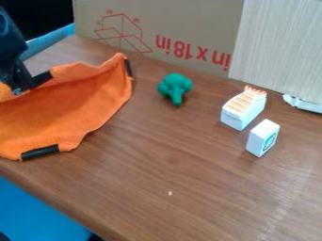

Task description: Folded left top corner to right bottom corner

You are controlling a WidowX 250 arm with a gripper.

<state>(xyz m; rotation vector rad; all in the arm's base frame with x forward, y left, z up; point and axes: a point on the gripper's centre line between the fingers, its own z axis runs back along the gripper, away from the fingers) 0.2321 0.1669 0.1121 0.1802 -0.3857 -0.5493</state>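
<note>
One orange cloth (75, 106) sits at nine o'clock, the gripper (24, 86) at ten. I cannot tell the fingers' spread.

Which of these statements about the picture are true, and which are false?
1. The orange fabric cloth has black strips at its edges. True.
2. The green toy broccoli lies on the cloth. False: the broccoli stands apart from it, on the brown wooden table.
3. The small white block is nearer the camera than the white block with orange stripes. True.
4. The black robot tool is at the picture's right edge. False: the tool is at the left, by the cloth.
</note>
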